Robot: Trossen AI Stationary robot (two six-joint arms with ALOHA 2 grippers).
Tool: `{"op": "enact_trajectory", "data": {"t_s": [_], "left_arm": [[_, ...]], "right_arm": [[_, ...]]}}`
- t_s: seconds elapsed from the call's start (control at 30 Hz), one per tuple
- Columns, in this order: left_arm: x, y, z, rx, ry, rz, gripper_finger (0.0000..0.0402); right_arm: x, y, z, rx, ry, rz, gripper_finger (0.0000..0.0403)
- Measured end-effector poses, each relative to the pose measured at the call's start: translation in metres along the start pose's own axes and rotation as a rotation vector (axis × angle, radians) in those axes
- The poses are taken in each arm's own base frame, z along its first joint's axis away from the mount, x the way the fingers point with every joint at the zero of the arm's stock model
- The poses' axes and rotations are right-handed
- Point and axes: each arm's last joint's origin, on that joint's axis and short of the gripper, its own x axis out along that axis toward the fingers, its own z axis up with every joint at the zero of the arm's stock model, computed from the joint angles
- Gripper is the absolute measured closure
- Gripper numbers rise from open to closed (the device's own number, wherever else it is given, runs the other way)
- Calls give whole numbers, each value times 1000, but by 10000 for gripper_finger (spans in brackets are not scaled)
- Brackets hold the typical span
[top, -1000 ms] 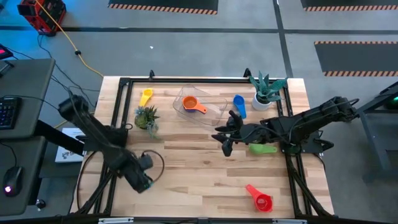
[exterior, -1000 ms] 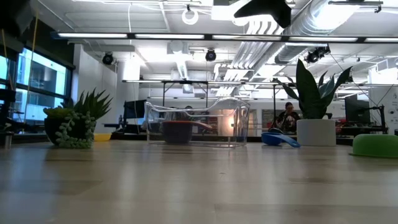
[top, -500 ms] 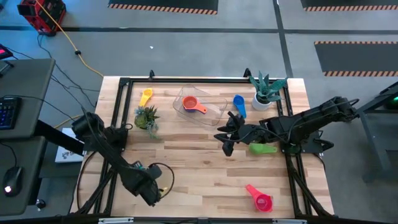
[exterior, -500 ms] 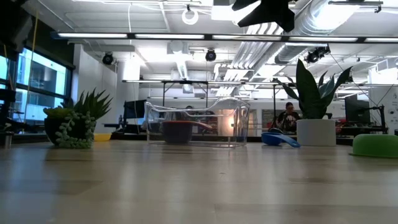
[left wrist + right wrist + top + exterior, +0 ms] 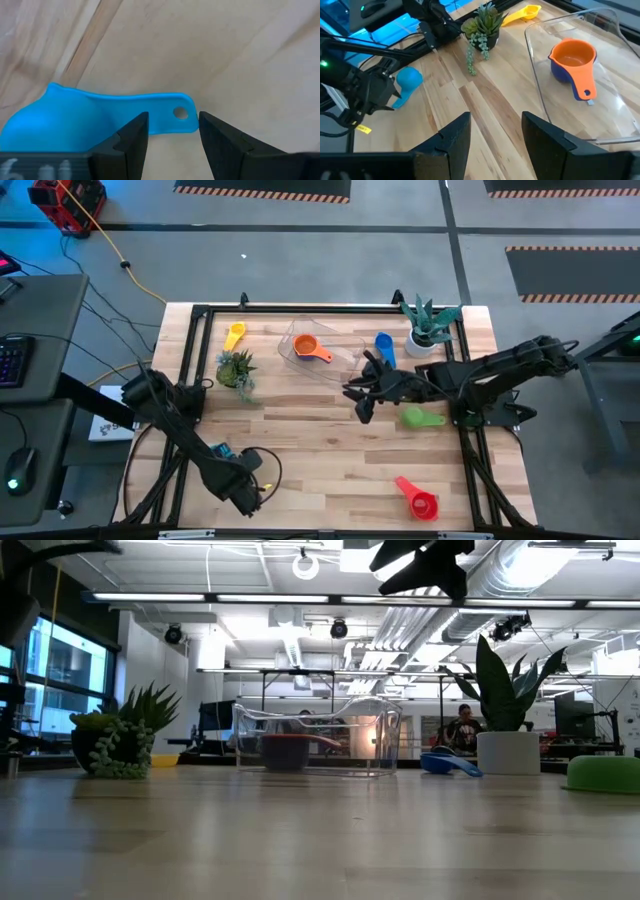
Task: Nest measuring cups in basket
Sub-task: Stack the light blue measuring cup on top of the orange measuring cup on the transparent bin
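Counted seven measuring cups, one of each colour: yellow cup (image 5: 234,335), orange cup (image 5: 572,57), dark blue cup (image 5: 559,71), blue cup (image 5: 384,348), green cup (image 5: 420,418), red cup (image 5: 418,500), light blue cup (image 5: 75,125). Found two of the seven inside the basket (image 5: 345,360), orange over dark blue, and five loose on the table (image 5: 320,450). Recorded one basket and one table. Noted two potted plants: small plant (image 5: 236,368) and white-potted plant (image 5: 430,325). Logged two grippers: left gripper (image 5: 173,120) and right gripper (image 5: 496,120). Observed one person (image 5: 463,727) beyond the table.
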Motion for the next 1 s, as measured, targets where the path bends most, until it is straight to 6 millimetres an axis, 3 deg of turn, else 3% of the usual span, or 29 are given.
{"op": "enact_trajectory", "data": {"t_s": [0.27, 0.43, 0.53, 0.77, 1.0], "left_arm": [[6, -1, 1, 9, -14, 28, 255], [5, 1, 1, 23, -41, 40, 339], [-7, 4, 2, 57, -60, 36, 388], [-66, 30, 3, 197, -172, -44, 396], [-153, 89, 8, 277, -444, -417, 398]], "right_arm": [[1, -2, 1, 6, 9, 10, 236], [1, -2, 1, 6, 9, 9, 236], [1, -2, 1, 6, 9, 9, 236], [1, -2, 2, 7, 6, 11, 236], [1, 2, 5, 23, -9, 66, 236]]}}
